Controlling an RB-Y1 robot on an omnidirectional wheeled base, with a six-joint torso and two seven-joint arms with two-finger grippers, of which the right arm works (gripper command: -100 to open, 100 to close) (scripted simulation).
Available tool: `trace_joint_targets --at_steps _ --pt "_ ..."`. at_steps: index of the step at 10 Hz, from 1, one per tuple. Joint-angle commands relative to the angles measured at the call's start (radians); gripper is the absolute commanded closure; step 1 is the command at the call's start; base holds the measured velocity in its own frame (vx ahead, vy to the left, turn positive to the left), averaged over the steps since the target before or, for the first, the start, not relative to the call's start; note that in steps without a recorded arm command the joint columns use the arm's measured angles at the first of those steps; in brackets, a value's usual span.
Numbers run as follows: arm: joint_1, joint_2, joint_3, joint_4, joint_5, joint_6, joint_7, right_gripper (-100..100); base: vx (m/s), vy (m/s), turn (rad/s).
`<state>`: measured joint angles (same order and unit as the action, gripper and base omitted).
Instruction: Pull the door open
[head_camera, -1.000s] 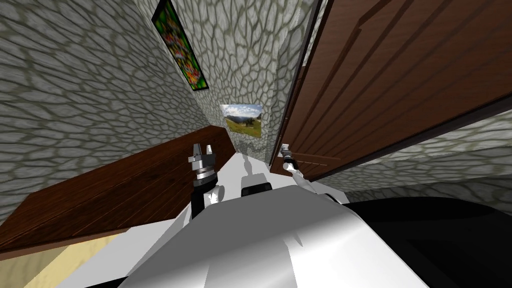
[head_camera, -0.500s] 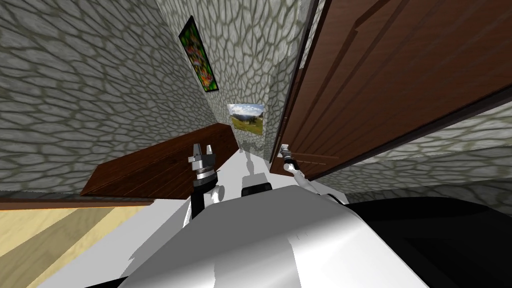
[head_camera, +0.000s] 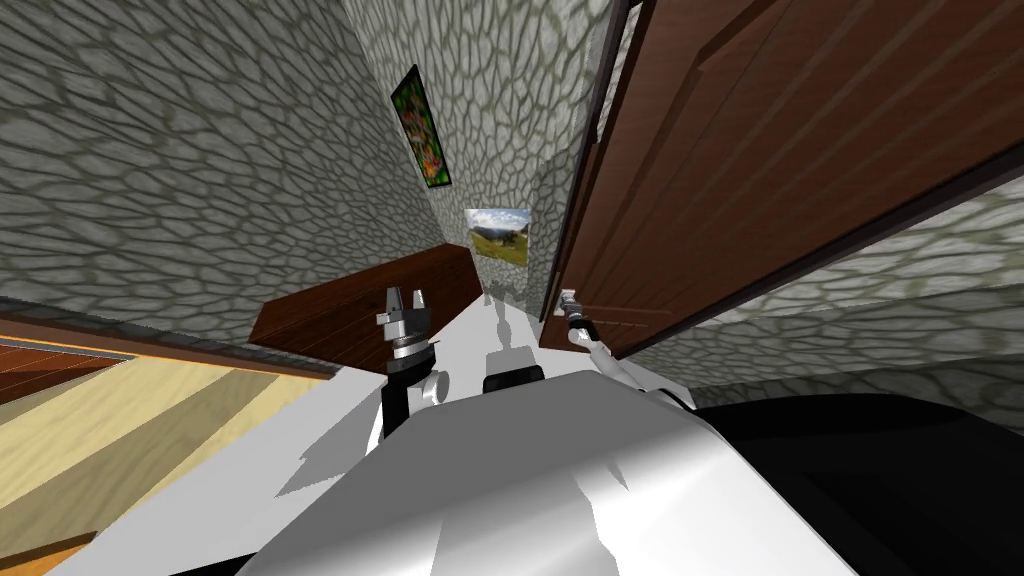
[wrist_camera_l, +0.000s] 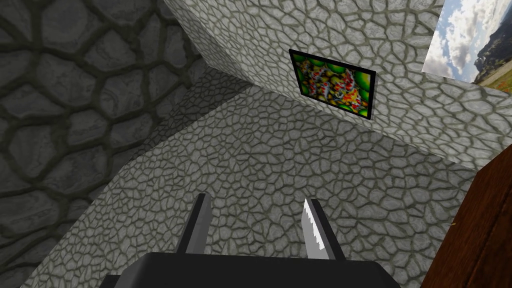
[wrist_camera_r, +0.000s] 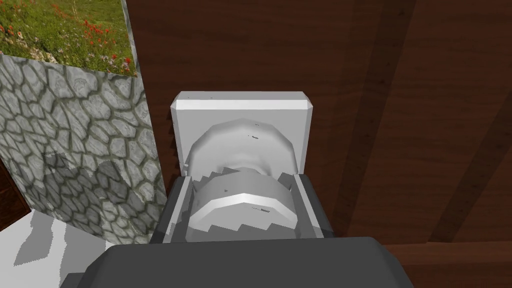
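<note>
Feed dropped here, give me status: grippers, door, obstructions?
Right gripper shut on white round door knob. Left gripper open, holding nothing. Dark brown panelled wooden door, how far open unclear. No obstruction seen.

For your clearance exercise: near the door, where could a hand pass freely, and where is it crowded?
Free: white floor between the open left tool and the door. Crowded: the doorknob, clamped by the right tool, near the door's edge.
</note>
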<state>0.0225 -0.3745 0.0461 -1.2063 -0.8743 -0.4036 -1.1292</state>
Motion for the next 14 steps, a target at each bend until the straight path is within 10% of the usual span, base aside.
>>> trace_joint_targets --at_steps 1,14 --pt "0.008 -0.015 0.017 -0.01 0.001 -0.005 -0.015 100 -0.156 -0.065 0.135" --pt "0.075 -0.125 0.14 -0.082 0.006 -0.043 -0.122 100 -0.208 -0.048 0.113"
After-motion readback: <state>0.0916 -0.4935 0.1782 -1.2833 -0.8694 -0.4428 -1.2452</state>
